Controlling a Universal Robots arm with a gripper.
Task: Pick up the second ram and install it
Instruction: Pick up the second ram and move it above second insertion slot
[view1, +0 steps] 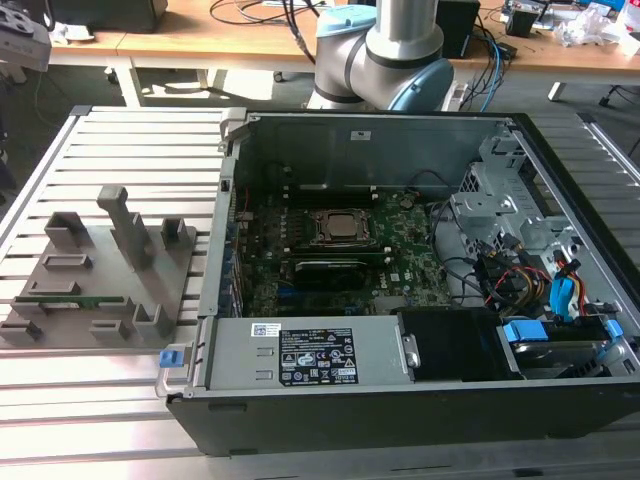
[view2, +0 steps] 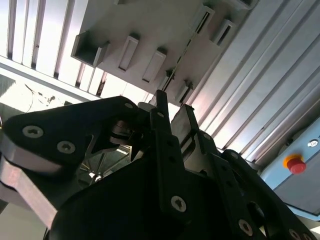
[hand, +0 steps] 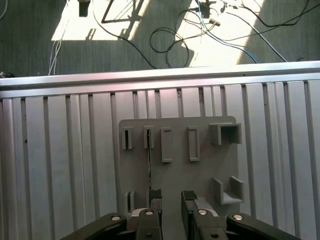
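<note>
The second ram (view1: 75, 299) is a thin green stick standing on edge in the slots of a grey fixture plate (view1: 150, 275), at the exterior view's left. In both wrist views it shows edge-on as a thin dark line (hand: 149, 167) (view2: 180, 62) across the plate (hand: 200, 170). My gripper (hand: 171, 201) (view2: 174, 114) hovers above the plate's near end, open, with nothing between its black fingers (hand: 155, 199). One finger lines up roughly with the end of the stick, without touching it.
An open computer case (view1: 390, 400) fills the exterior view's right, with the green motherboard (view1: 410, 270), processor socket (view1: 335, 228), power supply (view1: 310, 355) and drive cables (view1: 560, 290). The arm's base (view1: 395, 50) stands behind it. A red stop button (view2: 295, 164) and floor cables (hand: 170, 40) lie beyond the slatted table (hand: 60, 165).
</note>
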